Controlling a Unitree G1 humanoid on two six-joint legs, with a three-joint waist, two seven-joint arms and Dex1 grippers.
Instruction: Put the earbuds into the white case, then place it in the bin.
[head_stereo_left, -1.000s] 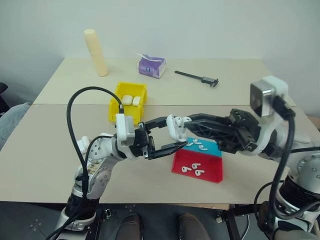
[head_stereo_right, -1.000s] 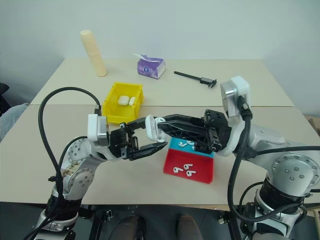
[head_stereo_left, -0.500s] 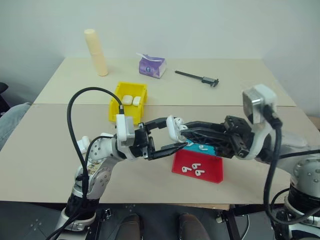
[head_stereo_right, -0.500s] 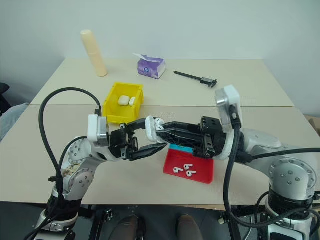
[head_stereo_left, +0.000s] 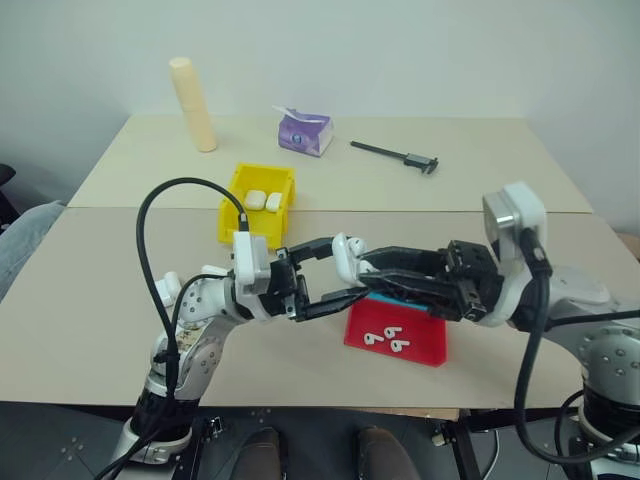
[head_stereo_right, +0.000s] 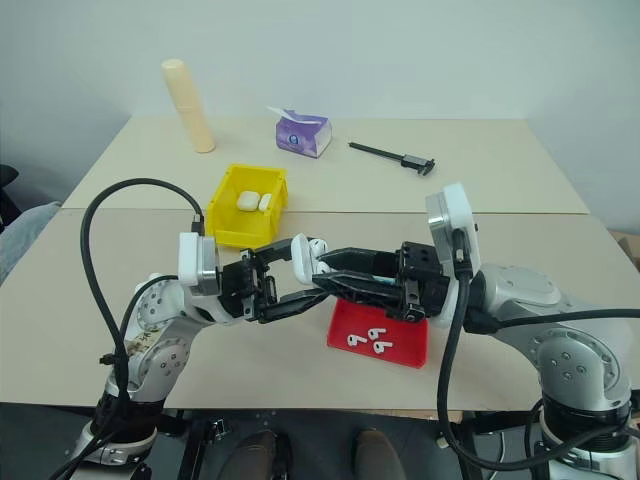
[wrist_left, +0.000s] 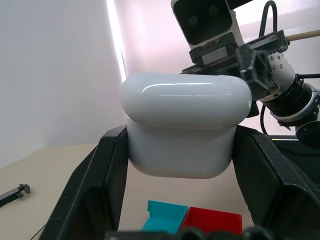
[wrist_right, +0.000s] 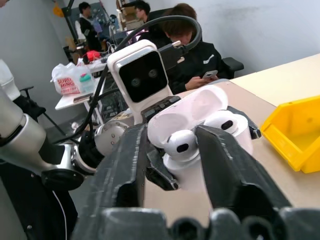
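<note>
Head view, frame centre: small glossy white rounded earbud case (head_stereo_left: 345, 256), lid hinged open and tilted toward upper left, clamped in the left gripper (head_stereo_left: 338, 278); the right gripper (head_stereo_left: 372, 280) meets it from the right, above the flat teal-and-red tray (head_stereo_left: 415, 345). Left wrist view: the smooth case (wrist_left: 186, 131) sits centred between black fingers (wrist_left: 92, 192), long axis across the frame. Right wrist view: a tiny glossy white earbud (wrist_right: 180, 145) lies at the open case's mouth between parted fingers (wrist_right: 227, 165); whether it is gripped cannot be told; bright yellow plastic bin (wrist_right: 295, 132) at right edge.

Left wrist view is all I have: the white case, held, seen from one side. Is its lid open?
Observer: Yes, the white case in the left end effector has its lid open.
Operator: Are earbuds inside?
Observer: One earbud seems seated; a second earbud is at the opening, by the right end effector.
Operator: And the bin?
Observer: The bin holds two other cases.
</note>
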